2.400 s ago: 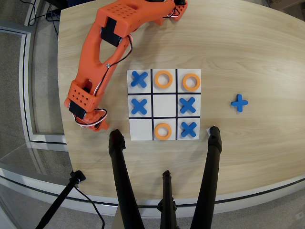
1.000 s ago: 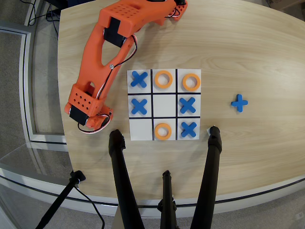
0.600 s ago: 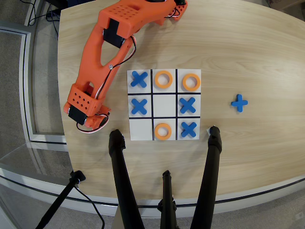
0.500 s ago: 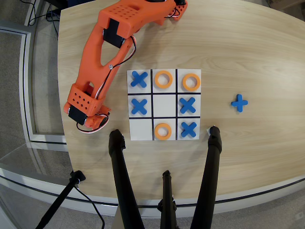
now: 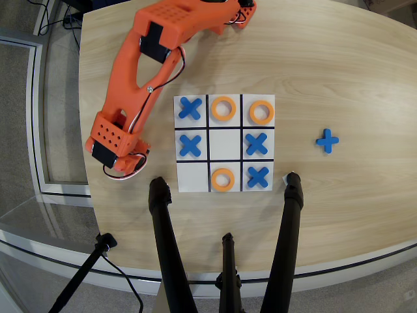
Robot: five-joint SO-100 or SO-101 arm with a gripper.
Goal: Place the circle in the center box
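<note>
The white 3x3 board point(image 5: 193, 177) lies mid-table in the overhead view. Its center box point(image 5: 223, 144) is bare. Three orange circles rest in outer cells: top middle point(image 5: 223, 108), top right point(image 5: 261, 112) and bottom middle point(image 5: 223, 178). Blue crosses fill the top-left point(image 5: 189, 107), middle-left point(image 5: 189, 144), middle-right point(image 5: 257, 143) and bottom-right point(image 5: 258, 176) cells. The orange arm reaches down the board's left side. My gripper point(image 5: 127, 167) is low over the table, left of the bottom-left cell. The wrist block hides its fingers, so anything between them cannot be seen.
A loose blue cross point(image 5: 328, 140) lies on the wood right of the board. Three black tripod legs point(image 5: 166, 241) rise from the table's near edge just below the board. The table's curved edge runs close to the gripper on the left.
The wrist end of the arm has drifted slightly left and up from where it was a second ago. The pieces on the board have not moved.
</note>
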